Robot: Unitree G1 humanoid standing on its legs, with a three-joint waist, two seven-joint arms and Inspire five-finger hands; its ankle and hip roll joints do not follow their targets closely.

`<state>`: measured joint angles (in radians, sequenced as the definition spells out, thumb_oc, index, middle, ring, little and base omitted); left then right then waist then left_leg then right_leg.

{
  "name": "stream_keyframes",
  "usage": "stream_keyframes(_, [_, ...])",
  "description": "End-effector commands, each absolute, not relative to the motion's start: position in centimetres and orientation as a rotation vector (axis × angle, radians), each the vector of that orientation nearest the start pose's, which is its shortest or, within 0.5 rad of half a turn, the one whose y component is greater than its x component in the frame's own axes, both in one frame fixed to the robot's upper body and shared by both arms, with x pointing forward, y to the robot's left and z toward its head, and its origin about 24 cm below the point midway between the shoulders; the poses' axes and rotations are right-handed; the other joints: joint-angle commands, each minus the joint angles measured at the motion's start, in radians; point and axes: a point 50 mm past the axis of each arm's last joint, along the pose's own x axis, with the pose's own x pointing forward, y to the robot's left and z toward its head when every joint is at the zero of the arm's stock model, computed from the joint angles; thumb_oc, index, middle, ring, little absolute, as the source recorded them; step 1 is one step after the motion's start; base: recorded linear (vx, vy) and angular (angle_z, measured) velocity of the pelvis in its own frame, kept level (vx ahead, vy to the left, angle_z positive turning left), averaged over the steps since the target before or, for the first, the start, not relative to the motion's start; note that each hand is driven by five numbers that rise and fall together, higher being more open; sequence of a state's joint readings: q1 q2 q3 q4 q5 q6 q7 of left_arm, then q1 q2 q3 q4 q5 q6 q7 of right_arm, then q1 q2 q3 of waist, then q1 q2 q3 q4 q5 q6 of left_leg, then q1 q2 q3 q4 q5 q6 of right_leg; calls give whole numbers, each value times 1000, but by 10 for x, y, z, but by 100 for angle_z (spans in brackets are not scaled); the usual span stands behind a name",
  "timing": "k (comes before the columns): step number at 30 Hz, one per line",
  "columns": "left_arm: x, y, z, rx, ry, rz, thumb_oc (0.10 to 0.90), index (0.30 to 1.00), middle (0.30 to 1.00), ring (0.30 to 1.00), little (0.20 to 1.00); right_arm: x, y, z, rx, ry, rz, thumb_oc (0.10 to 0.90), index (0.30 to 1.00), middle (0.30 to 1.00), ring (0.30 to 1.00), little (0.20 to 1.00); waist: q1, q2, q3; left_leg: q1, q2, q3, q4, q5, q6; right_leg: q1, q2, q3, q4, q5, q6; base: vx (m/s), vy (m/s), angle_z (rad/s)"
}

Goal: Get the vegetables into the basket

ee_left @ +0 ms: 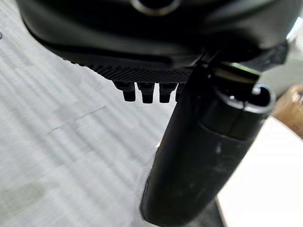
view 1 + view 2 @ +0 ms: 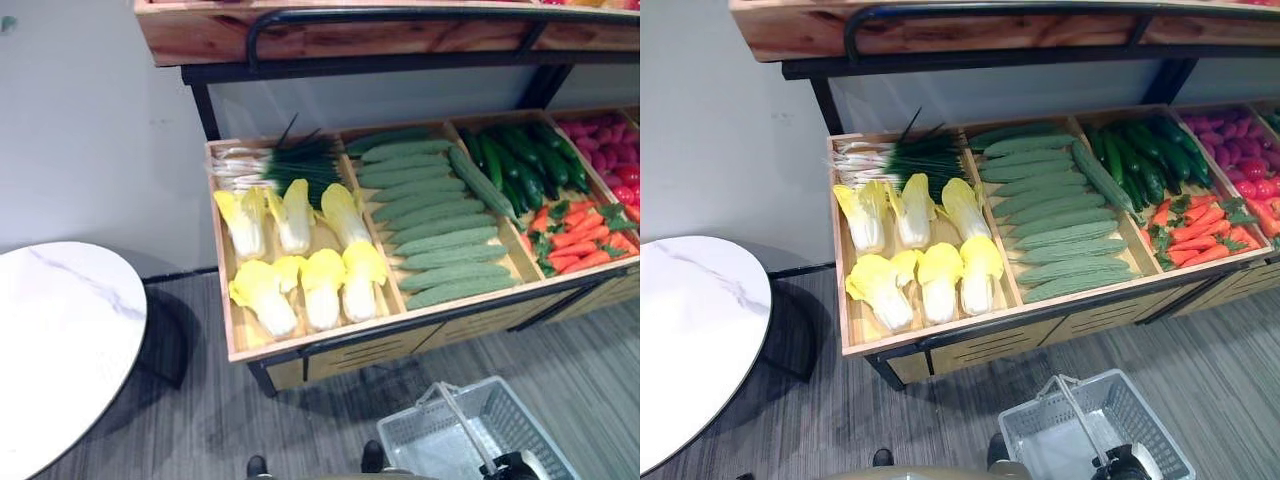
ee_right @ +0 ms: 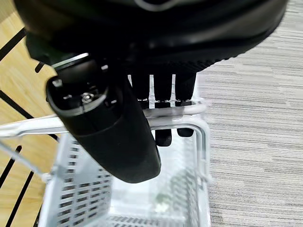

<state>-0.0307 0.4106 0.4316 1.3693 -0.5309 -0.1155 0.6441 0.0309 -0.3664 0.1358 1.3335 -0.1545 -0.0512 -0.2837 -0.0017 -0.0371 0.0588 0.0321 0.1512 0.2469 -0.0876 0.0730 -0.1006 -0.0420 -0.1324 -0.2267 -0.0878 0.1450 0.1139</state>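
Marble-topped desk [image 2: 60, 340] stood at the far left, apart from the produce. Beside it, the wooden display tray [image 2: 232, 330] tilted toward the robot, presumably so its cabbages [image 2: 322, 285], cucumbers [image 2: 440, 240] and carrots [image 2: 575, 245] lay within reach. None sat in the basket [image 2: 1095, 425] yet. Left robot hand [image 1: 151, 90] hung over the floor, fingers spread, holding nothing. Right robot hand [image 3: 161, 101] hooked the basket handle [image 3: 189, 109], keeping it carried below the tray.

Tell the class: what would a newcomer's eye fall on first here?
The wooden display stand packed with vegetables: yellow cabbages at its left, green cucumbers in the middle, carrots at right. Below it, the right hand curls round the handle of a grey basket.
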Motion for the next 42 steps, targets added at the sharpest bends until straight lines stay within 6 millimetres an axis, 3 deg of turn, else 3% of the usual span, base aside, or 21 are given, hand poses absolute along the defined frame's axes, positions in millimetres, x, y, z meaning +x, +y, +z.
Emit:
stream_keyframes(1, [80, 384, -79, 130, 763, 1568, 900, 1000, 1000, 1000, 1000, 77, -316, -134, -811, 1168, -295, 400, 300, 300, 300, 300, -4, -33, 40, -6, 14, -59, 0, -11, -35, 24, -63, 12, 5, -27, 79, 0, 0, 0])
stream_keyframes(2, [93, 389, -68, 168, 675, 1552, 900, 1000, 1000, 1000, 1000, 75, -317, -133, -815, 1167, -299, 400, 300, 300, 300, 300, -4, -33, 40, -8, 14, -61, 0, -11, -36, 24, -64, 10, 4, -26, 80, 0, 0, 0])
stream_keyframes(3, [131, 393, -33, 286, 428, 1467, 900, 1000, 1000, 1000, 1000, 73, -315, -134, -813, 1163, -309, 400, 300, 300, 300, 300, 0, -35, 40, -11, 14, -67, 0, -10, -36, 25, -66, 5, 3, -25, 82, 0, 0, 0])
stream_keyframes(4, [131, 392, -34, 289, 430, 1468, 900, 1000, 1000, 1000, 1000, 73, -315, -134, -814, 1164, -309, 400, 300, 300, 300, 300, 0, -34, 39, -12, 13, -67, 0, -10, -36, 25, -66, 5, 3, -25, 82, 0, 0, 0])
stream_keyframes(6, [158, 385, 1, 415, 216, 1361, 900, 1000, 1000, 1000, 1000, 69, -314, -135, -797, 1168, -324, 400, 300, 300, 300, 300, 7, -36, 39, -15, 13, -78, 0, -10, -36, 29, -67, -1, 3, -27, 83, -8, -14, 13])
stream_keyframes(9, [182, 365, 20, 476, 82, 1235, 900, 1000, 1000, 1000, 1000, 64, -315, -136, -785, 1184, -334, 400, 300, 300, 300, 300, 7, -38, 37, -17, 14, -85, 0, -9, -36, 33, -68, -7, 1, -29, 84, -6, -18, 7])
stream_keyframes(10, [204, 347, 42, 501, -51, 1106, 900, 1000, 1000, 1000, 1000, 67, -314, -135, -786, 1174, -325, 400, 300, 300, 300, 300, 3, -38, 36, -15, 14, -84, 0, -12, -36, 36, -68, -7, 1, -28, 85, 0, 0, 0])
stream_keyframes(14, [218, 328, 49, 464, -110, 1001, 900, 1000, 1000, 1000, 1000, 74, -314, -134, -794, 1152, -308, 400, 300, 300, 300, 300, -5, -36, 32, -10, 15, -78, 0, -13, -34, 35, -69, 0, 1, -25, 84, -3, -3, -4])
stream_keyframes(18, [243, 280, 58, 390, -194, 665, 900, 1000, 1000, 1000, 1000, 81, -314, -133, -790, 1130, -292, 400, 300, 300, 300, 300, -30, -32, 28, 5, 18, -56, 0, -21, -31, 28, -72, 25, 1, -18, 85, -8, 8, -15])
stream_keyframes(24, [252, 250, 56, 400, -194, 485, 900, 1000, 1000, 1000, 1000, 81, -308, -135, -780, 1130, -272, 400, 300, 300, 300, 300, -45, -33, 25, 16, 20, -41, 0, -27, -28, 25, -71, 40, 1, -16, 86, 5, -5, -10])
stream_keyframes(30, [252, 242, 51, 424, -172, 418, 900, 1000, 1000, 1000, 1000, 83, -305, -136, -773, 1120, -271, 400, 300, 300, 300, 300, -48, -35, 27, 23, 21, -28, 0, -30, -27, 20, -69, 56, 1, -16, 87, 8, -3, -7])
stream_keyframes(35, [252, 236, 53, 566, -199, 298, 900, 1000, 1000, 1000, 1000, 85, -304, -136, -766, 1105, -271, 400, 300, 300, 300, 300, -52, -33, 26, 26, 23, -24, 0, -33, -28, 20, -67, 62, 1, -18, 88, 9, -2, -3])
stream_keyframes(42, [250, 230, 43, 529, -157, 274, 900, 1000, 1000, 1000, 1000, 86, -301, -137, -767, 1105, -265, 400, 300, 300, 300, 300, -52, -34, 26, 30, 24, -20, 0, -33, -27, 20, -64, 66, 1, -20, 86, 3, -1, -1])
